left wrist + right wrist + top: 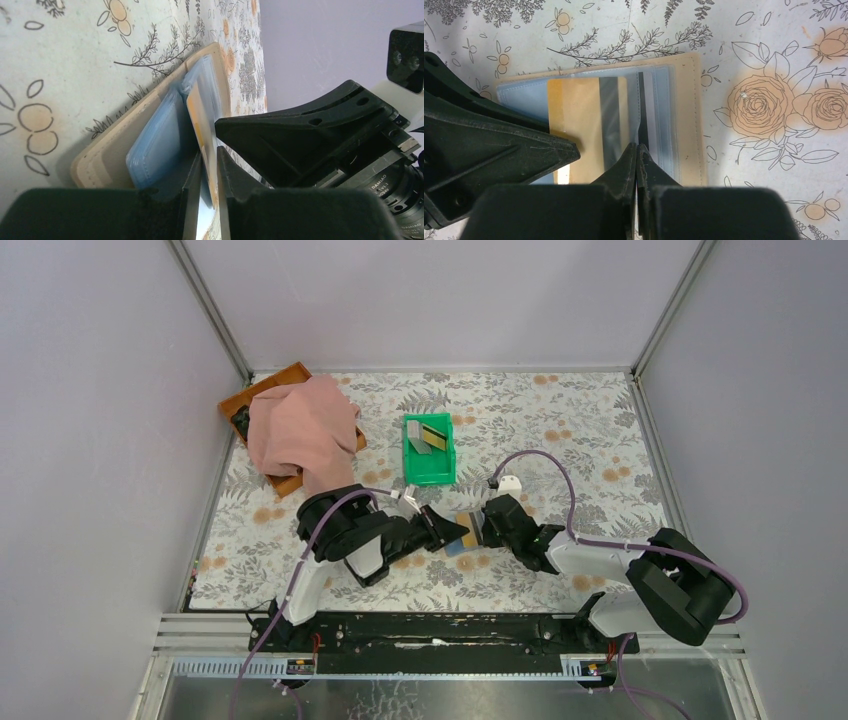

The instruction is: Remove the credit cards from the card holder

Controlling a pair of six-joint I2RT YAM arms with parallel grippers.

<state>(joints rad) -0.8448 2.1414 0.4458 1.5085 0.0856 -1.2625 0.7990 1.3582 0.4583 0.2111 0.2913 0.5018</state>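
Meanwhile, left claw overlaps card holder; green bin beyond.

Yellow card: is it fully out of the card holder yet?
No, the right wrist view shows the yellow card lying within the open card holder, its striped end under a clear sleeve.

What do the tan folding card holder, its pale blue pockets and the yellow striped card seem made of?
The tan card holder cover: matte leather or imitation, judging by the stitched rim. The pale blue pockets: thin, glossy, see-through soft plastic; the card shows through them. The yellow card with the dark stripe: smooth stiff plastic, likely, as it lies flat.
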